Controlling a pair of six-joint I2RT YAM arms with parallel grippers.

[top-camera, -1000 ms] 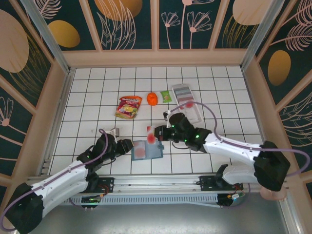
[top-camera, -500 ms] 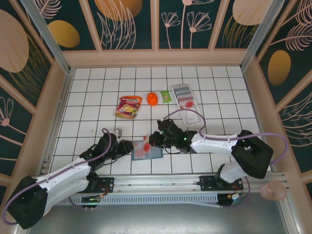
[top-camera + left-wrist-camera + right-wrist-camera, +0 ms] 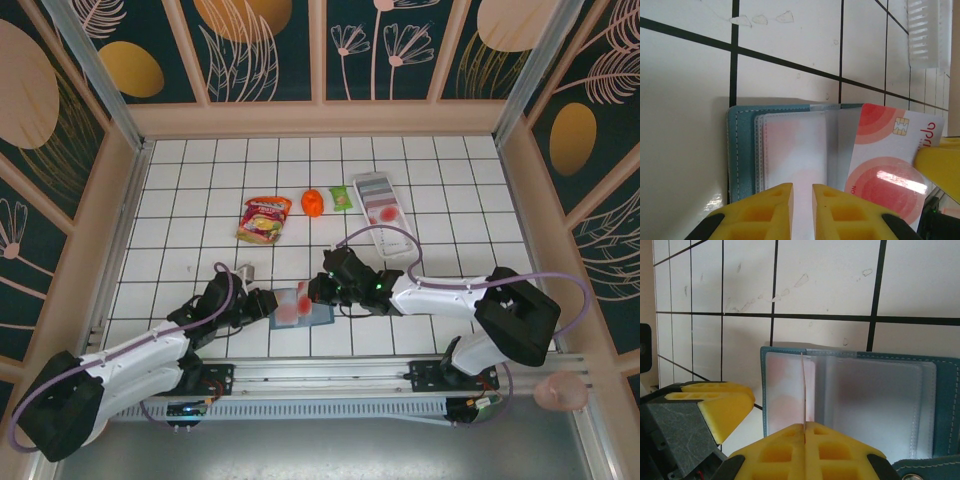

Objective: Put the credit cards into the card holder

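Observation:
The dark teal card holder (image 3: pixel 320 315) lies open on the white tiles near the front, its clear sleeves (image 3: pixel 795 145) facing up. My right gripper (image 3: pixel 318 290) is shut on a credit card (image 3: pixel 885 160), whitish with red-pink circles. That card stands on edge over the holder's left sleeve and looks like a thin line (image 3: pixel 804 390) above my closed right gripper (image 3: pixel 805 426). My left gripper (image 3: pixel 801 187) sits at the holder's (image 3: pixel 940 390) left edge, its jaws almost together with nothing between them.
At the back right stands a long white tray (image 3: pixel 383 210) holding another red-marked card (image 3: pixel 386 213). A snack packet (image 3: pixel 264 218), an orange object (image 3: pixel 312 202) and a small green packet (image 3: pixel 342 197) lie behind. A small grey item (image 3: pixel 241 270) sits just behind my left wrist.
My right gripper has lowered the card towards the open holder. My left gripper has crept right to the holder's edge.

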